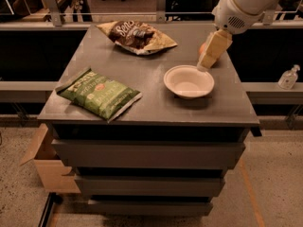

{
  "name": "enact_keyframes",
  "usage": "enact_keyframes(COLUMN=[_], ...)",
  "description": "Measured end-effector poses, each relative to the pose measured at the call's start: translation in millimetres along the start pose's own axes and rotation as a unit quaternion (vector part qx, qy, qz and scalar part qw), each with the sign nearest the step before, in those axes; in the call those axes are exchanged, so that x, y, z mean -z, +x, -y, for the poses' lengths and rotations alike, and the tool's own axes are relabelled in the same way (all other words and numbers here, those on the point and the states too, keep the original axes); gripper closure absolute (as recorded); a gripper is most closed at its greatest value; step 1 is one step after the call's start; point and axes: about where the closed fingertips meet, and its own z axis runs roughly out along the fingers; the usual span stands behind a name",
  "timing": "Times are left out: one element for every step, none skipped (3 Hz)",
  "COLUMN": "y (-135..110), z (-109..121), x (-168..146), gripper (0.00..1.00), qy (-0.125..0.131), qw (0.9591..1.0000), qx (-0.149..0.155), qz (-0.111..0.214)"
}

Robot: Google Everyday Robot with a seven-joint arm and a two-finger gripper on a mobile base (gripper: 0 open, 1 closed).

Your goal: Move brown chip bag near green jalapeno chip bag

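Camera view: my gripper hangs above the far right part of the bench, at about two o'clock from the bench's middle. Its tan tip slants down and to the left, just over the far rim of a white bowl. I cannot tell whether it touches that rim, nor whether the gripper is spread or pressed together. My white arm comes in from the upper right corner.

The brown chip bag lies crinkled at the far edge of the bench, at about eleven o'clock from the middle, with its tan-yellow edges spread around the dark centre and white script on top. It is well apart from my gripper, which stands at its three o'clock side.

The green jalapeno chip bag lies flat near the front left corner, at about eight o'clock from the middle, turned at a slant. It is well apart from the brown chip bag, with bare bench between them.

The bowl sits upright at about three o'clock. A sliver of an orange fruit shows behind my gripper, mostly hidden.

On the floor at the bench's seven o'clock side stands an open cardboard box. A small clear bottle stands on a ledge off to the right.
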Motion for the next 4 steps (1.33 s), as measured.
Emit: enact_keyframes(y=[-30.6,-75.2,-105.9,-121.1], z=[27.6,57.2,78.2,92.1], x=[-21.6,-49.4,-81.5,-135.0], gripper=[0.00,0.00,0.00,0.00], qy=[0.010,0.032,0.042,0.039], qw=[0.9999,0.9994,0.9988,0.9974], qx=[-0.001,0.005,-0.010,-0.044], qz=[0.009,0.011,0.025,0.040])
